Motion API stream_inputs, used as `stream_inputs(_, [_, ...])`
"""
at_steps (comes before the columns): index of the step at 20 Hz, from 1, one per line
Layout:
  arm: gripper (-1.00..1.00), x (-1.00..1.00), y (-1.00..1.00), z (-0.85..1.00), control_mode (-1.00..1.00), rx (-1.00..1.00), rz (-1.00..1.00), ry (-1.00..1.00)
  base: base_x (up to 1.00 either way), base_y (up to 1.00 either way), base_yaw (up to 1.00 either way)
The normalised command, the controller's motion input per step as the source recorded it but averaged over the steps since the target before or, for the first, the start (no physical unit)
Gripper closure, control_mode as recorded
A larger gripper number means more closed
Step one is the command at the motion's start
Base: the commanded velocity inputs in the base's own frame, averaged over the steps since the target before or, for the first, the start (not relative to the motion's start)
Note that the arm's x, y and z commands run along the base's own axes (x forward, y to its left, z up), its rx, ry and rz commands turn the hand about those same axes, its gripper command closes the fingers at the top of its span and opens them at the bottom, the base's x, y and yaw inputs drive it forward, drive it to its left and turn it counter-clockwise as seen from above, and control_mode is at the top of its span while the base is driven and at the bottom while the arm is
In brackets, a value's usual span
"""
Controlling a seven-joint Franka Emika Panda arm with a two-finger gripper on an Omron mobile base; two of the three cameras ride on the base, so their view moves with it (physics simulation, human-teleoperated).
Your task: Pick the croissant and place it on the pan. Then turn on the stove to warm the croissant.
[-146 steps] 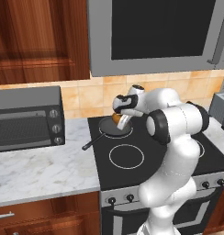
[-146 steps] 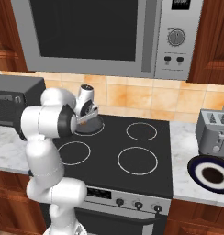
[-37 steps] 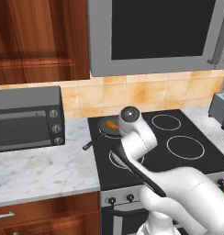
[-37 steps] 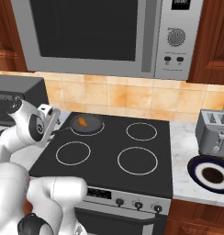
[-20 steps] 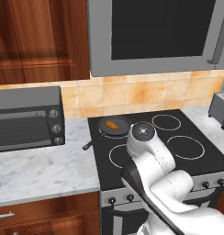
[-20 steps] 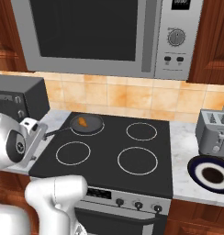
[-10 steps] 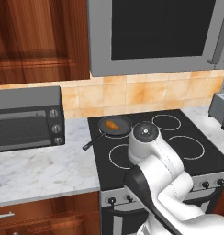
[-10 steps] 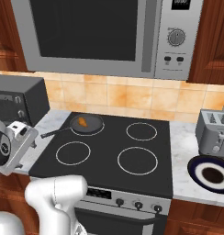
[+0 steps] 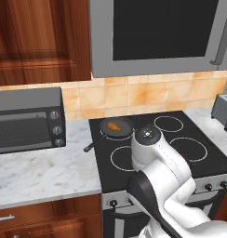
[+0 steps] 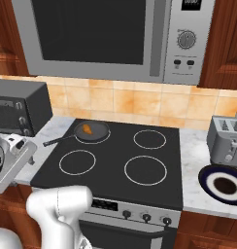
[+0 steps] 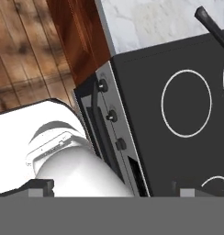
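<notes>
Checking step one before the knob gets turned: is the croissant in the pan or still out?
In. The croissant lies inside the pan on the stove's rear left burner.

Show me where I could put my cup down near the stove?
The marble counter between the toaster oven and the stove is bare. The three burners without the pan are free too. The right side is crowded: a toaster and a plate fill that counter.

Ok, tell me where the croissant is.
The croissant lies in the pan on the stove's back-left burner, near the toaster oven.
</notes>
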Motion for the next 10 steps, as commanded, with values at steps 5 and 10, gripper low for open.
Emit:
stream_inputs(5, [-1.00, -0.12, -0.39, -0.07, -1.00, 0.08, 0.00, -0.02, 0.00, 0.00, 0.00])
stream_inputs(10, [-1.00, 0.00, -0.07, -0.01, -1.00, 0.01, 0.00, -0.03, 0.00, 0.00, 0.00])
